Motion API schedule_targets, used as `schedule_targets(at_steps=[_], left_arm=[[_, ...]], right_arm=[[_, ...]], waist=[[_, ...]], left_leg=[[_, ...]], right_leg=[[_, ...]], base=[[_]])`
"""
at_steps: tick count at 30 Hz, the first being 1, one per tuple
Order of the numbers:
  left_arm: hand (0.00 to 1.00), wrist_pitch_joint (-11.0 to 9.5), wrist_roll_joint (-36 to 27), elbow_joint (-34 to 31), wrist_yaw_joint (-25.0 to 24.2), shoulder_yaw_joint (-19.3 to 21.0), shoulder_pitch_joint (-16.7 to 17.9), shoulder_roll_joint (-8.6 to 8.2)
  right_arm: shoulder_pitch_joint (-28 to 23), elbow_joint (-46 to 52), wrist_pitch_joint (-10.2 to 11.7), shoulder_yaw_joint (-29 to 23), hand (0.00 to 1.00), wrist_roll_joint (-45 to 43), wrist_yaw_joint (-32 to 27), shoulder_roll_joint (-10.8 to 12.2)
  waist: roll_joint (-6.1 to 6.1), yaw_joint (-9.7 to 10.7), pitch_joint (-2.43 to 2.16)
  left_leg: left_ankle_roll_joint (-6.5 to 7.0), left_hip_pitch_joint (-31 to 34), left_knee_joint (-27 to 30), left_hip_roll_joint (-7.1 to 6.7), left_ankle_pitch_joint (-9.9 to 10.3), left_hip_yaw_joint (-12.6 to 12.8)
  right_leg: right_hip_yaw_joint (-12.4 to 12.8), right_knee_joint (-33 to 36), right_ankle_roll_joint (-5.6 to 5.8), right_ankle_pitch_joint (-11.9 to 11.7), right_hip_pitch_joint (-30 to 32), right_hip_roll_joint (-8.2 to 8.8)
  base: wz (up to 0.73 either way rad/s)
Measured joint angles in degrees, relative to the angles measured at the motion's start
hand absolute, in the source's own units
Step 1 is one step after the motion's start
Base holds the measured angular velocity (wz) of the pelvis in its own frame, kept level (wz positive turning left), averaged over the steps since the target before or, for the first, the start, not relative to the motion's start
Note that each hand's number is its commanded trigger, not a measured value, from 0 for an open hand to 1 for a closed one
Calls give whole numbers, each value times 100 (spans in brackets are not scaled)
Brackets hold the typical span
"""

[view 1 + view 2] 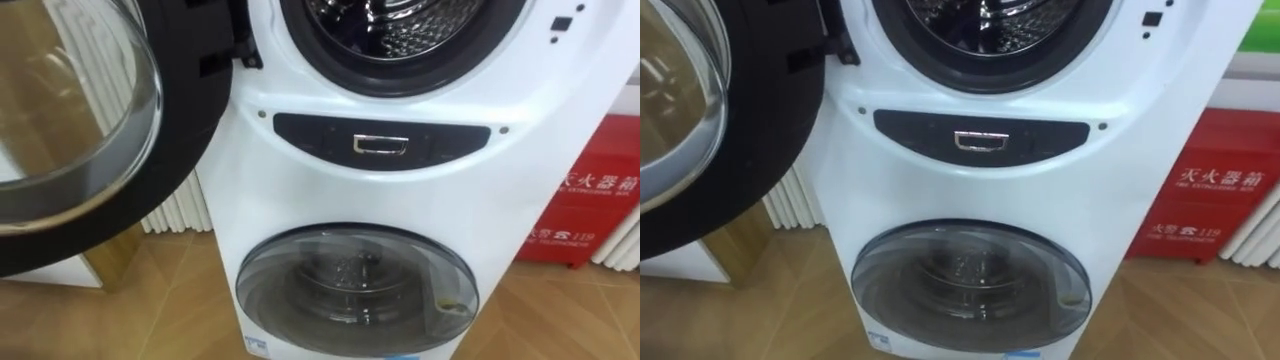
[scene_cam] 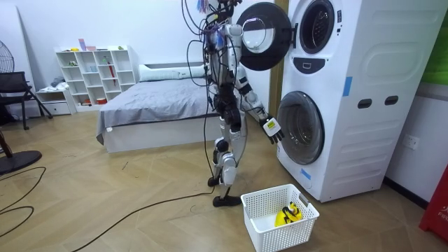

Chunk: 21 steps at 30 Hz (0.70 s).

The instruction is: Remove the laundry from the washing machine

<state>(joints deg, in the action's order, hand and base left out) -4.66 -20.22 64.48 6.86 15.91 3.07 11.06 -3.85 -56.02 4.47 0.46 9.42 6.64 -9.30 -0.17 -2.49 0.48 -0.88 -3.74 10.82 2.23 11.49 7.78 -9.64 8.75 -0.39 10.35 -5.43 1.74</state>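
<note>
A white stacked washing machine [image 1: 400, 200] stands right in front of me. Its upper round door [image 1: 70, 110] is swung open to my left, and the part of the upper drum [image 1: 400, 25] that shows is bare metal. The lower door [image 1: 355, 290] is closed. In the room view I stand facing the machine [image 2: 336, 91], with my right hand [image 2: 271, 129] hanging low in front of the lower door [image 2: 302, 127], fingers relaxed and holding nothing. A white laundry basket [image 2: 269, 203] on the floor beside my feet holds a yellow garment [image 2: 288, 213].
A dark control panel [image 1: 380, 143] sits between the two doors. A red cabinet [image 1: 590, 190] stands to the right of the machine and a white radiator [image 1: 180, 215] to its left. In the room view a bed [image 2: 154, 105] and a shelf [image 2: 94, 73] lie behind me.
</note>
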Motion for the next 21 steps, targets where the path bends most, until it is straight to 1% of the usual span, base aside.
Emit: schedule_targets(at_steps=[1, 2, 3, 4, 6, 7, 9, 10, 12, 13, 15, 17, 18, 20, 21], left_arm=[[0, 12, -141, -415, 16, 9, -24, 118], [0, 13, -243, -683, 34, 8, -27, 163], [0, -34, -473, -1182, 53, -42, -57, 269], [0, -72, -568, -1352, 53, -45, -99, 325], [0, -116, -844, -1719, 126, -22, -404, 567], [0, -131, -898, -1841, 175, -5, -455, 605], [0, -201, -1009, -2443, 380, 220, -644, 635], [0, -218, -1064, -2594, 425, 249, -683, 649], [0, -218, -1063, -3456, 563, 404, -698, 655], [0, -165, -1068, -3550, 647, 432, -698, 661], [0, 23, -1072, -3814, 843, 440, -694, 659], [0, 81, -1055, -3906, 948, 436, -694, 662], [0, 130, -1041, -3973, 1022, 435, -694, 662], [0, 213, -990, -4015, 1068, 434, -694, 671], [0, 222, -951, -4017, 1123, 433, -694, 689]], right_arm=[[-85, 116, 17, -63, 0, -33, 32, -10], [-137, 181, 32, -68, 0, -41, 43, -28], [-204, 271, 56, -63, 0, -95, 47, -72], [-206, 271, 63, -63, 0, -142, 41, -85], [-260, 272, 100, -147, 0, -299, 20, -84], [-279, 279, 103, -182, 0, -303, 22, -84], [-391, 337, 112, -296, 0, -298, -9, -96], [-412, 353, 123, -302, 0, -302, -16, -101], [-521, 541, 132, -426, 0, -296, -20, -106], [-535, 582, 134, -431, 0, -293, -22, -113], [-650, 750, 137, -460, 0, -298, -24, -116], [-749, 885, 146, -536, 0, -314, -37, -121], [-814, 1000, 153, -633, 0, -359, -51, -110], [-870, 1013, 173, -727, 0, -443, -72, -100], [-884, 1013, 173, -784, 0, -455, -66, -91]], waist=[[39, 19, -15], [46, 23, -19], [100, 30, -11], [137, 36, -16], [243, 55, -51], [260, 62, -47], [288, 59, -49], [287, 54, -49], [278, 21, -44], [278, 14, -43], [271, -19, -44], [269, -71, -46], [283, -89, -38], [289, -92, -39], [289, -94, -39]], left_leg=[[0, -7, -2, -1, 0, -12], [0, -9, -2, -1, 0, -12], [3, -7, -3, -4, -2, -14], [3, -6, -1, -4, -3, -6], [3, -22, 4, -5, -3, 1], [3, -40, 2, -5, -3, 6], [3, -87, -14, -8, -3, 7], [3, -86, -15, -8, -3, 6], [3, -71, -17, -8, -3, 5], [2, -71, -18, -8, -3, 4], [1, -39, -10, -3, -2, -11], [1, -1, -8, -1, -2, -16], [1, 19, -8, -2, -2, -19], [1, 14, -8, -2, -2, -28], [1, 13, -8, 3, -2, -30]], right_leg=[[-11, -1, 0, 0, -16, -1], [-7, 0, 0, 0, -21, -2], [0, 3, 0, 0, -25, -2], [2, 4, 0, 0, -21, -2], [20, 7, 0, 0, -29, -2], [24, 6, 0, 0, -36, -2], [27, -10, 1, 1, -80, -5], [25, -10, 1, 1, -106, -6], [90, -10, 1, 1, -35, -12], [100, -10, 1, 1, -19, -12], [124, -7, 0, -1, -4, -21], [123, 3, -1, -2, 46, -21], [124, 0, -2, -4, 50, -21], [113, 0, -2, -4, 42, -20], [113, -2, -2, -4, 40, -23]], base=[[4], [4], [0], [0], [-5], [-10], [-9], [-5], [-9], [-14], [-6], [0], [0], [2], [0]])
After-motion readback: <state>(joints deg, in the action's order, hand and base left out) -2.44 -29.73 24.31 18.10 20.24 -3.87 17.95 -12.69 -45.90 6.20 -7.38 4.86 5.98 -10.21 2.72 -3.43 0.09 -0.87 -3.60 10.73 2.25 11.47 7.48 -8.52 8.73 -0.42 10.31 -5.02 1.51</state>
